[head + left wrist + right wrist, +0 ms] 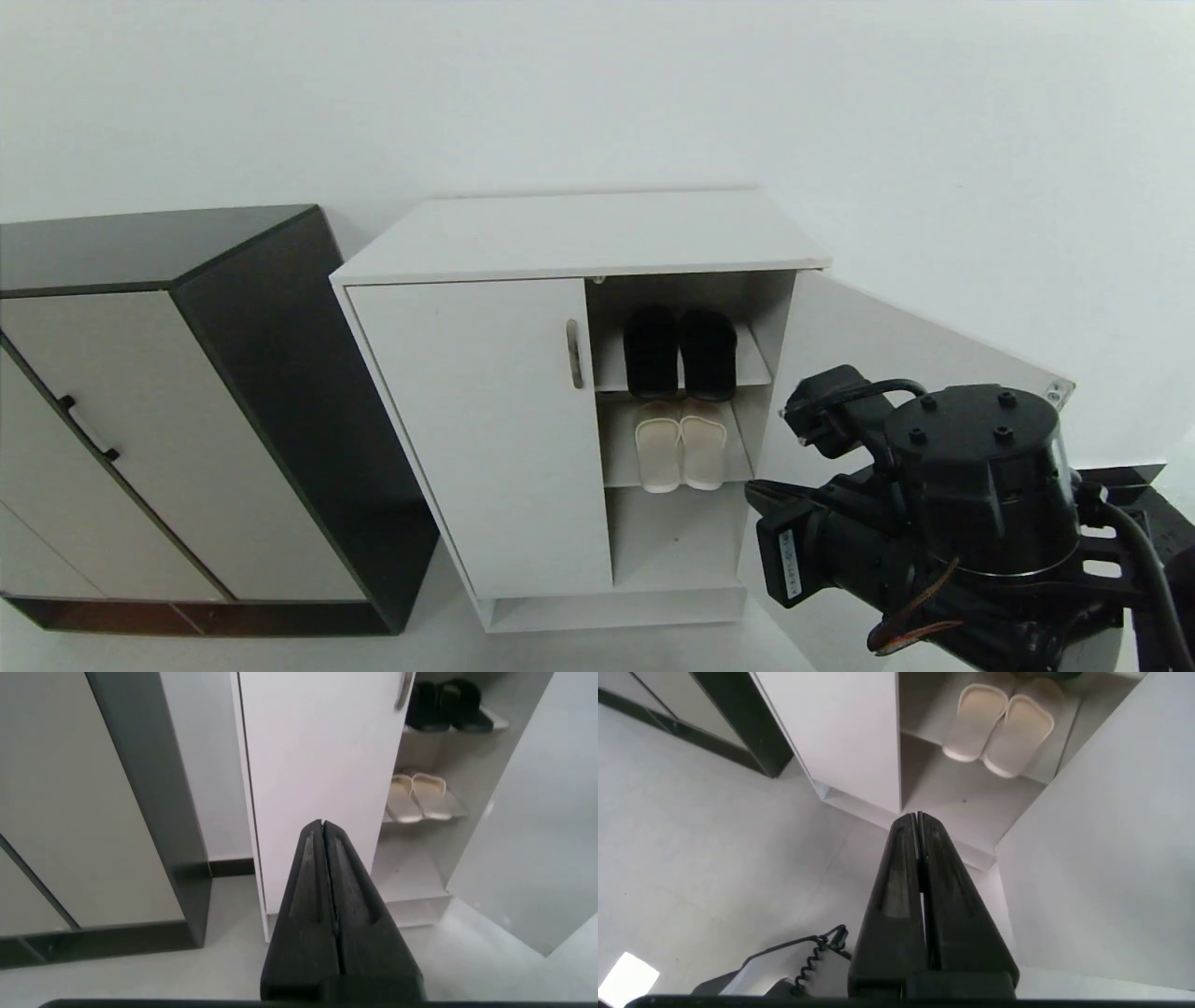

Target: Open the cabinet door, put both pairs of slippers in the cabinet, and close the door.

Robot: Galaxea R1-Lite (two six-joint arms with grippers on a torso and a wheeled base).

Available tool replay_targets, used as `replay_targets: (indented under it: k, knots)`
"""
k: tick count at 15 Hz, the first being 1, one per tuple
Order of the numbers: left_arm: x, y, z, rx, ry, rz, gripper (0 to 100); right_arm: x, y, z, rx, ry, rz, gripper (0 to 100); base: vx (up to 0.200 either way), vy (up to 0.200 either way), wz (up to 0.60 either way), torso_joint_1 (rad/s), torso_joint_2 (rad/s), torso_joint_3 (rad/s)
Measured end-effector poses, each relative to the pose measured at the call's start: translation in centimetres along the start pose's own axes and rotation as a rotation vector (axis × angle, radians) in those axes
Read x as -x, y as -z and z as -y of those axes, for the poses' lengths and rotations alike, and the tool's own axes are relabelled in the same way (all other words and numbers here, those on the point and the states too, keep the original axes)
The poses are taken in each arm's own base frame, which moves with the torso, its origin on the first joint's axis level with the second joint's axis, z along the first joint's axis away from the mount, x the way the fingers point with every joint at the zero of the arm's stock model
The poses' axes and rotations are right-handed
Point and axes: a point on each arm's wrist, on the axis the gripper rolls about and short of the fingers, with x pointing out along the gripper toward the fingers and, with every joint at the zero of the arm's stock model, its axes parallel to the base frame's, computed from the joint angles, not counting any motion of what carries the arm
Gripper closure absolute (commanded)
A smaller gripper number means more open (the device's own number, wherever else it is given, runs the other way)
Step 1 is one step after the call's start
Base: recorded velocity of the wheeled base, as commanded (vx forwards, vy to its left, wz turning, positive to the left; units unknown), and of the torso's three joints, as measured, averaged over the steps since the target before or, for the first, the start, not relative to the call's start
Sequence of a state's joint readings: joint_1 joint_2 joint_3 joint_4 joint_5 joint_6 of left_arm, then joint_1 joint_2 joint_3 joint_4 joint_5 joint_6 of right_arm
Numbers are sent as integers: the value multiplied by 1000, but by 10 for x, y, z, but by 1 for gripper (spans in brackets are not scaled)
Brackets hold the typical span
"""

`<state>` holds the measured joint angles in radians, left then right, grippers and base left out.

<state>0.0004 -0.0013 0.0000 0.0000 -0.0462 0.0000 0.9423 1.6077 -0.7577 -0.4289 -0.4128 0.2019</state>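
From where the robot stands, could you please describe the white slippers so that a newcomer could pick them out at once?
Find the white cabinet standing to the right of the dark cabinet, its right door swung open. Inside, the white slippers lie side by side on the lower shelf, directly below the black pair; their pale colour sets them apart.

Upper shelf [758, 371]: black slippers [680, 353], side by side | Middle shelf [620, 467]: white slippers [681, 442], side by side | Floor [439, 646]: white cabinet [485, 420] standing just beside a dark cabinet [280, 373]
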Motion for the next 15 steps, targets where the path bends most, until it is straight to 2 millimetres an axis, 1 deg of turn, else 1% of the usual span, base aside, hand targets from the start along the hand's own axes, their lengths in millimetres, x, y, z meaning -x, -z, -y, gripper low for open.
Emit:
replay_targets:
  k: [4,11,14,15]
  knots:
    - [0,0,0,0,0,0,100,-3,2,0,2,5,-9,100,0,0,0,200,-507,-305]
    - [0,0,0,0,0,0,100,-4,3,0,3,8,-12,100,0,0,0,238,-547,-311]
    - [0,0,0,0,0,0,100,-4,2,1,2,12,-10,100,0,0,0,108,-240,-134]
    - [0,0,0,0,0,0,100,-4,2,1,2,13,-10,100,0,0,-600,32,-61,-32]
